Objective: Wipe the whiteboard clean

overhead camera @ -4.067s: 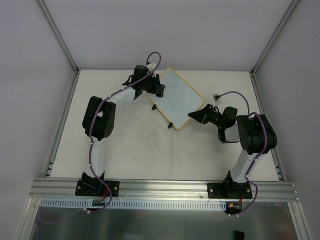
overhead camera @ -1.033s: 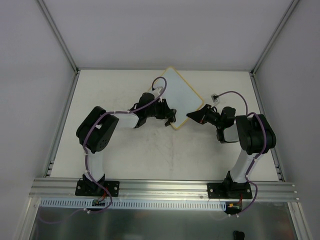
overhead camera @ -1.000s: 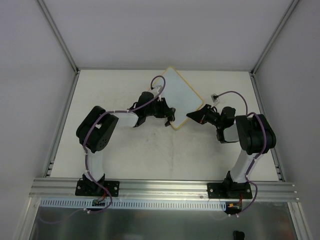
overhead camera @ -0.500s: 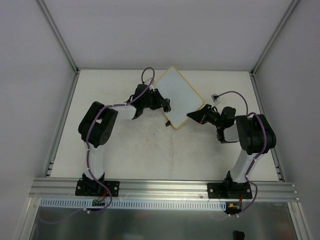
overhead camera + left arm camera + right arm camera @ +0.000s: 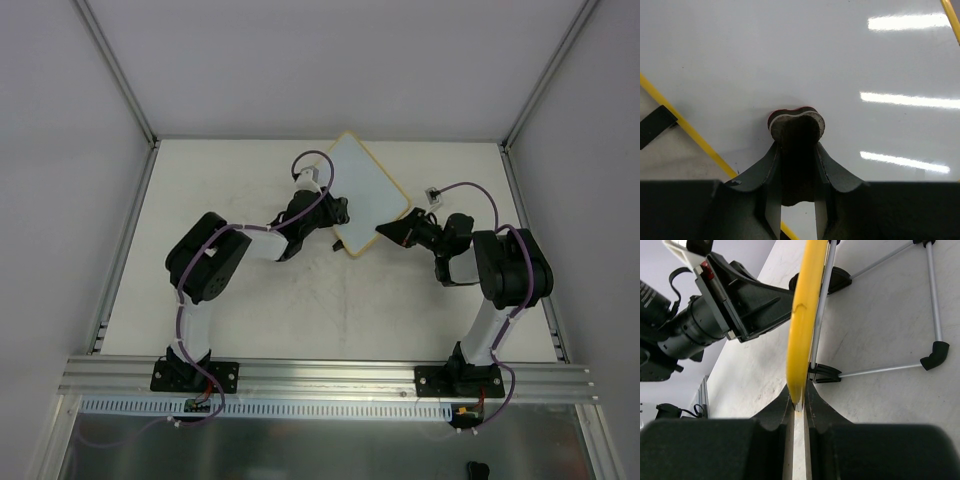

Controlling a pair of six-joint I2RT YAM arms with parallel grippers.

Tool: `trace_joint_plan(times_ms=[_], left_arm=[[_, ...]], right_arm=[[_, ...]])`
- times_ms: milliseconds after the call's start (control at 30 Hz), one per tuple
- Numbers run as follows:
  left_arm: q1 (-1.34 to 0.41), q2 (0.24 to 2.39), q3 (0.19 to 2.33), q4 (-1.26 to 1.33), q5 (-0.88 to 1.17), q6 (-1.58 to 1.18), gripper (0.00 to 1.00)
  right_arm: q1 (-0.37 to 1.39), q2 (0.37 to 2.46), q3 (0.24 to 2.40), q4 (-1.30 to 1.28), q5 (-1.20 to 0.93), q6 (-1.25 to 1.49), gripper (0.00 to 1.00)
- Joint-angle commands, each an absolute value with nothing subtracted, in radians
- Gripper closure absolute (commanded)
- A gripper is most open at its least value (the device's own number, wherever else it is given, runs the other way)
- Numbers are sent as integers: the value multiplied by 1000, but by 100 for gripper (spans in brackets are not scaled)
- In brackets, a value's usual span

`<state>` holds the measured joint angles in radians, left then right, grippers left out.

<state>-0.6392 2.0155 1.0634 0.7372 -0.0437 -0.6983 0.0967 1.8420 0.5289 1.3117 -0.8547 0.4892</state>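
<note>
The whiteboard (image 5: 362,185) stands tilted at the back middle of the table, white with a yellow rim. My left gripper (image 5: 335,212) is shut on a small eraser (image 5: 796,125) with a red back and presses it against the board's white face (image 5: 805,55), near the lower left rim. My right gripper (image 5: 385,231) is shut on the board's yellow edge (image 5: 804,320) at the middle of its lower right side and holds it. No writing shows on the board face.
The board's wire stand (image 5: 935,305) with black feet (image 5: 826,373) rests on the tabletop behind the board. My right arm's wrist camera is right of the board. The enclosure walls frame the table (image 5: 250,300).
My left gripper has swept with the eraser across the board, from the upper left down toward the lower corner and partway back up. The faint marks seen earlier are gone. The right gripper has not moved.
</note>
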Motion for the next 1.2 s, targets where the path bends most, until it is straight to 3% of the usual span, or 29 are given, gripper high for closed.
trace_joint_plan(times_ms=[0, 400, 733, 1000, 1167], left_arm=[[-807, 2037, 1034, 727, 25, -727, 100], [-960, 1944, 925, 758, -47, -833, 100], [-781, 1652, 810, 568, -31, -769, 100], [-602, 1338, 710, 264, -38, -703, 100], [-491, 1252, 663, 134, 1, -710, 100]], right_arm=[[127, 1825, 535, 1531, -953, 482, 100], [127, 1825, 537, 1531, -954, 482, 100], [127, 1825, 538, 1531, -956, 482, 100], [130, 1832, 546, 1531, -957, 482, 100], [127, 1847, 571, 1528, -985, 506, 100]])
